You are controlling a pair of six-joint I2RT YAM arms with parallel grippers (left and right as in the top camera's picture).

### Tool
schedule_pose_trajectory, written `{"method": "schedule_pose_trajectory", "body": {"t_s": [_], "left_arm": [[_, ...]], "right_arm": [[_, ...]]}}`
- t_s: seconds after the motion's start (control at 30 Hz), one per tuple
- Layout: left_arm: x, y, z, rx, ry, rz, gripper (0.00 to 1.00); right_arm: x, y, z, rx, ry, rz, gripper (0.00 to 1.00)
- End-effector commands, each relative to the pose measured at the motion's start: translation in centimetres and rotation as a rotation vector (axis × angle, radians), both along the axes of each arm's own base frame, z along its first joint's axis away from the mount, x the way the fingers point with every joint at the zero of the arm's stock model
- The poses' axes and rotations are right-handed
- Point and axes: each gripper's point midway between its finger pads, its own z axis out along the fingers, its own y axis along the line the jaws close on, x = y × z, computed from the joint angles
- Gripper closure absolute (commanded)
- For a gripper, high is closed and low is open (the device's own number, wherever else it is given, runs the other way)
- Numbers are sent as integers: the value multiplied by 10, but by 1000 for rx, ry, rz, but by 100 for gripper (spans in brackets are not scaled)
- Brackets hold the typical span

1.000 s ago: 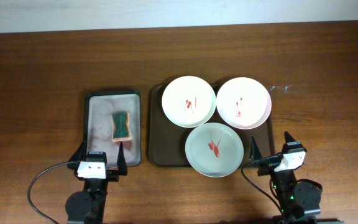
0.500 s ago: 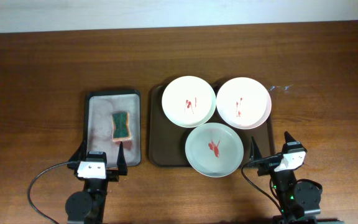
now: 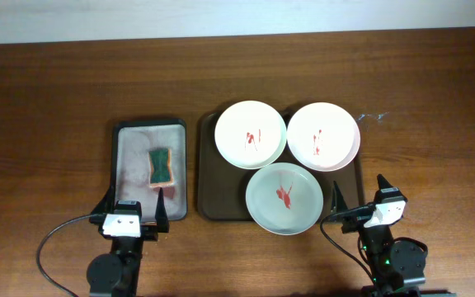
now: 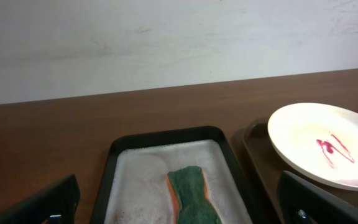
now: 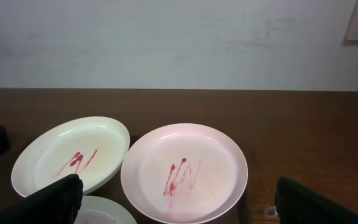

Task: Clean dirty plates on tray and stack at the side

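While the white plate, the pink plate and the green plate lie smeared on the brown tray, we see the left gripper and the right gripper spread wide, empty, above the near worktop.

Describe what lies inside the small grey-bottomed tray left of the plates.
Inside the small tray lies one green sponge with an orange edge, on a pale, soapy-looking grey bottom. A dull red patch shows just in front of the sponge; the patch beneath the sponge is covered.
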Motion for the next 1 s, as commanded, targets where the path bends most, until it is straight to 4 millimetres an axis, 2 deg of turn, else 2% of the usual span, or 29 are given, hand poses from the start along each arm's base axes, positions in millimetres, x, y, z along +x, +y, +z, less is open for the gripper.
{"method": "schedule_pose_trajectory", "body": {"t_s": [0.0,0.23,0.4,0.47,0.53,0.67,0.77,0.83,0.97], "left_arm": [[0,-1,-1,18,1,-11,1],[0,-1,-1,19,1,-9,1],[-1,-6,0,13,-6,-40,1],[-1,-8,6,-82,-14,-42,1],[-3,-7,4,-80,13,-40,1],[-7,-7,7,-74,93,-34,1],[-5,-6,14,-69,165,-27,1],[-1,-6,22,-65,229,-25,1],[14,-8,36,-52,410,-17,1]], "right_arm": [[0,1,-2,1,2,11,1],[0,2,-2,10,5,14,1],[0,2,-2,180,29,2,1],[-1,2,-2,195,36,1,1],[-3,2,1,194,53,2,1],[-11,3,7,190,134,2,1],[-14,14,16,195,200,58,1],[-13,23,24,202,270,102,1],[-6,23,25,199,495,79,1]]}}
